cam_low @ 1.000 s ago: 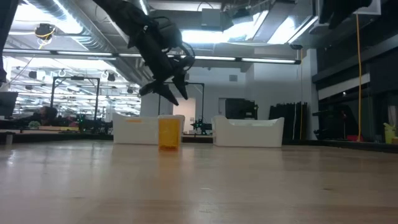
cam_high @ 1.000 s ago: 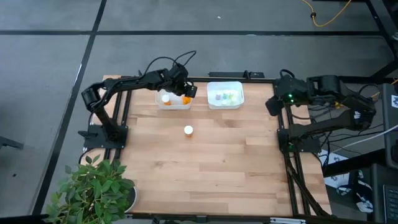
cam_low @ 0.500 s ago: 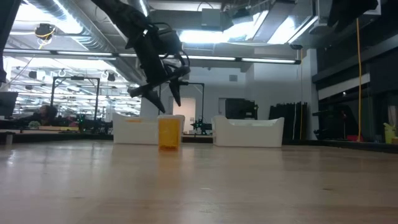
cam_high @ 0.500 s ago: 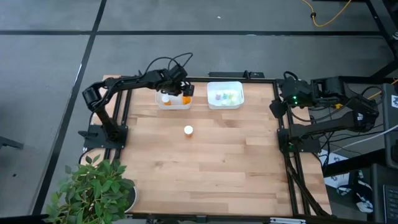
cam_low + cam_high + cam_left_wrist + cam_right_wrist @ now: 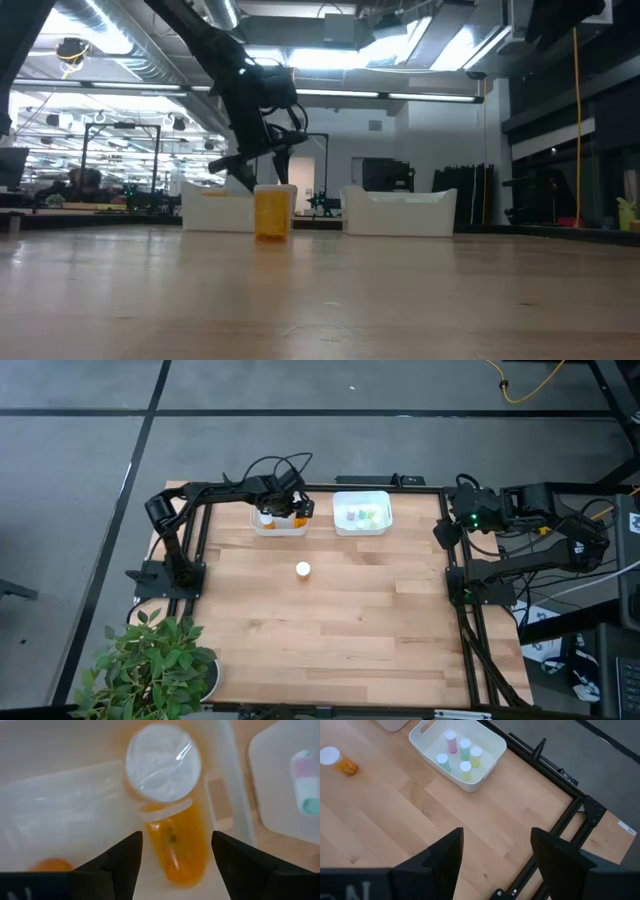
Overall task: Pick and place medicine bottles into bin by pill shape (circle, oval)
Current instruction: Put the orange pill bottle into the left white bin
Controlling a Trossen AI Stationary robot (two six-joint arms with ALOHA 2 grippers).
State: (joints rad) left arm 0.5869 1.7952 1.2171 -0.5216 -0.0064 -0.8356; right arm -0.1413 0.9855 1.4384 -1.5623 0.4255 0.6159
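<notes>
My left gripper hangs open over the left white bin at the table's far side. In the left wrist view its fingers stand on either side of an orange bottle with a white cap, which lies in the bin; another orange bottle shows beside it. One orange bottle stands alone on the table, also in the low view. The right white bin holds several pale bottles. My right gripper waits open at the table's right edge.
The two bins stand side by side at the far edge, a black frame rail behind them. A potted plant sits at the near left corner. Bare wood lies around the lone bottle.
My left gripper has gone down and a little toward the table's left, over the left bin. My right arm has drawn back slightly toward the right edge.
</notes>
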